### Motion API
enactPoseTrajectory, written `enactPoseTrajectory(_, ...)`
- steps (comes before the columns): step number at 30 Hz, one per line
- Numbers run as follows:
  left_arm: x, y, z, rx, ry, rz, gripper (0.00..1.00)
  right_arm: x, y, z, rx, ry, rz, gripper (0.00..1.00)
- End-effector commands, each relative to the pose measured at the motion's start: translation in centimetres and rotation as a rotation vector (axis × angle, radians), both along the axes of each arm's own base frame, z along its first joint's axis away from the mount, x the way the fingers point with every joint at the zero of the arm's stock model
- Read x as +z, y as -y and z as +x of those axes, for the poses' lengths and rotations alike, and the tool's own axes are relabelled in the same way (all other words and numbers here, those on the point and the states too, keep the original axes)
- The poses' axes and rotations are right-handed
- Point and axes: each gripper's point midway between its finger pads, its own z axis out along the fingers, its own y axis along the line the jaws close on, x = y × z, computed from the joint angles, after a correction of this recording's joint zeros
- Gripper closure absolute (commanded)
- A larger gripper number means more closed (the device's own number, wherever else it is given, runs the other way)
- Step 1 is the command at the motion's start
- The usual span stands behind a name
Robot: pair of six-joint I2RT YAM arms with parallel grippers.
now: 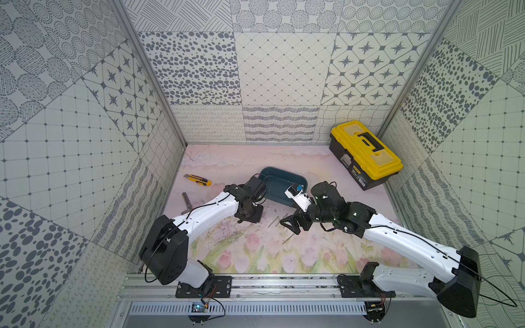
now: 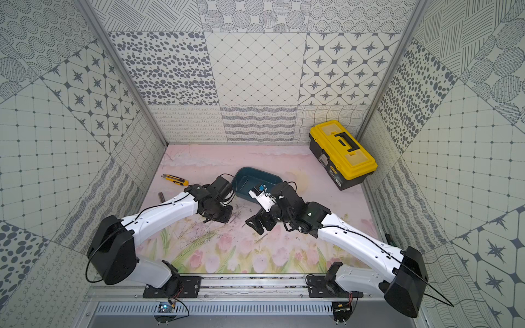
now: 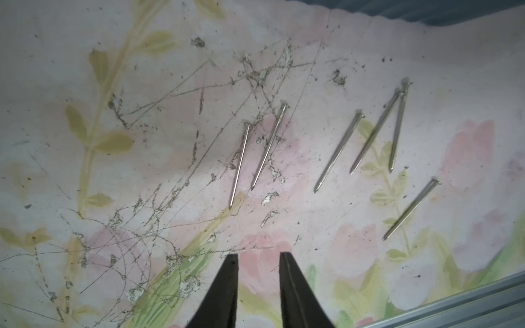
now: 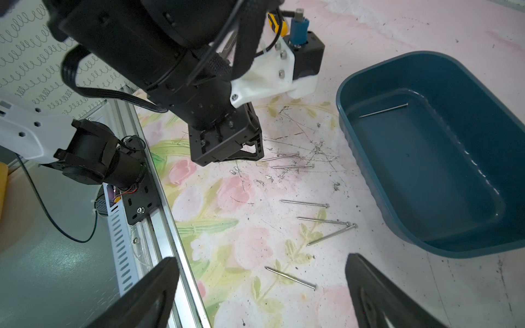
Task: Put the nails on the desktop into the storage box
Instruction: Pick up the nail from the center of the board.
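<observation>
Far left, a yellow utility knife (image 1: 197, 180) and a bent grey bar (image 1: 186, 200) lie apart from the work. Next comes the left gripper (image 3: 258, 261), low over the desktop (image 3: 142, 170), its 2 black fingers a narrow gap apart with nothing between them. The nails (image 3: 338, 153) start just beyond its fingertips, on the side toward the far right: 6 lie on the print, none touched. Closest to this gripper is a thin pair (image 4: 279, 156) side by side, then 1 alone, then 2 whose heads meet, then 1 on the near side. Each runs roughly near to far, head toward the storage box (image 4: 426, 170), and the left wrist view shows the finger gap set across that line, so I judge that a short advance and a drop would straddle a thin shaft with no turn of the wrist. The right gripper (image 4: 261, 258) stands right of the row, fingers spread wide and empty; the 6th nail (image 4: 290, 277) shows between them, at a height I cannot tell. The box sits just beyond the row on the far side, 1 nail (image 4: 383, 110) already inside
</observation>
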Motion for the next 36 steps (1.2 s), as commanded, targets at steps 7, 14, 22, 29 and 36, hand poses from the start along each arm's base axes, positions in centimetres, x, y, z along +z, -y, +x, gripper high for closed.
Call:
enactPoseTrajectory(7, -2.0, 2.3, 1.9, -0.088, 0.027, -0.044, 0.72, 0.8, -0.5, 0.4, -0.006, 0.036, 0.034, 0.03)
enactPoseTrajectory(14, -3.1, 2.2, 2.8, -0.088, 0.023, -0.026, 0.73, 0.9, -0.5, 0.6, -0.013, 0.041, 0.037, 0.03)
enactPoseTrajectory(22, -4.1, 1.1, 3.7, -0.081, 0.007, -0.012, 0.74, 0.8, -0.5, 0.7, -0.017, 0.045, 0.033, 0.03)
enactPoseTrajectory(29, -4.4, 0.5, 4.4, -0.081, -0.008, -0.006, 0.74, 0.6, -0.6, 0.8, -0.016, 0.042, 0.028, 0.03)
enactPoseTrajectory(36, -4.9, 0.6, 4.5, -0.089, -0.021, -0.005, 0.75, 0.5, -0.6, 0.9, -0.019, 0.046, 0.025, 0.03)
